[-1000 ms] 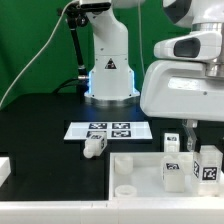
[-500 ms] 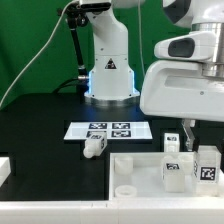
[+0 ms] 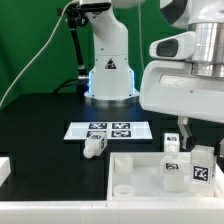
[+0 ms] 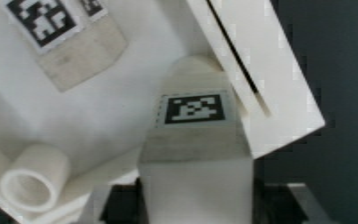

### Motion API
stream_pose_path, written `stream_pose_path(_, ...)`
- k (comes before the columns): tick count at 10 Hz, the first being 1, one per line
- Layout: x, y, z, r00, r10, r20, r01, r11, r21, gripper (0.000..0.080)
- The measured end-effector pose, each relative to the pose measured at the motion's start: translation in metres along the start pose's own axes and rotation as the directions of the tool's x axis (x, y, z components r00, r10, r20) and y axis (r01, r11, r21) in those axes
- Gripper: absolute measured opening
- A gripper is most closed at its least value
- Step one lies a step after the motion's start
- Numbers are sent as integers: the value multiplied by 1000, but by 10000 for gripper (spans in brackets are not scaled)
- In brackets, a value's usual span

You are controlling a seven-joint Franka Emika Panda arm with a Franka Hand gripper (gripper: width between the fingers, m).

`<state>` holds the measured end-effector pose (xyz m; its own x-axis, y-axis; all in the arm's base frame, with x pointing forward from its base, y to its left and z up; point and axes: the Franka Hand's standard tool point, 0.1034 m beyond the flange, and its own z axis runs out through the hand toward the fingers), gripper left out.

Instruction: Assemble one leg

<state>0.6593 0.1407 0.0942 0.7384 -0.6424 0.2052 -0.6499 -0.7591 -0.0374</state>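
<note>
My gripper [image 3: 200,148] hangs over the right end of the large white slab [image 3: 138,170], shut on a leg [image 3: 202,170], a chunky white post with square tags. In the wrist view this leg [image 4: 194,140] runs up between my two black fingers [image 4: 130,200], its tag facing the camera, over the slab [image 4: 87,110] near its edge. A second leg [image 3: 172,170] stands on the slab just beside it, a third [image 3: 172,143] behind. Another leg [image 3: 93,146] lies on the black table.
The marker board [image 3: 108,129] lies flat mid-table before the robot base [image 3: 108,70]. A white part [image 3: 4,168] sits at the exterior view's left edge. The slab shows a round raised socket [image 4: 28,182] in the wrist view.
The held leg has shifted slightly toward the exterior view's left, closer to the neighbouring leg on the slab. My hand moved with it.
</note>
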Motion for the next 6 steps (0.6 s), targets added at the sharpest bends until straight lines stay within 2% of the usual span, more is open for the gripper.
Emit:
stream_pose_path(1,-1,-4,-2,991,132,4,-132,991,0,283)
stream_pose_path(3,0,-1,-2,938,346,21,-345,938,-9,276)
stream_pose_path(6,2,1,-1,897,442,25,-441,897,-12,286)
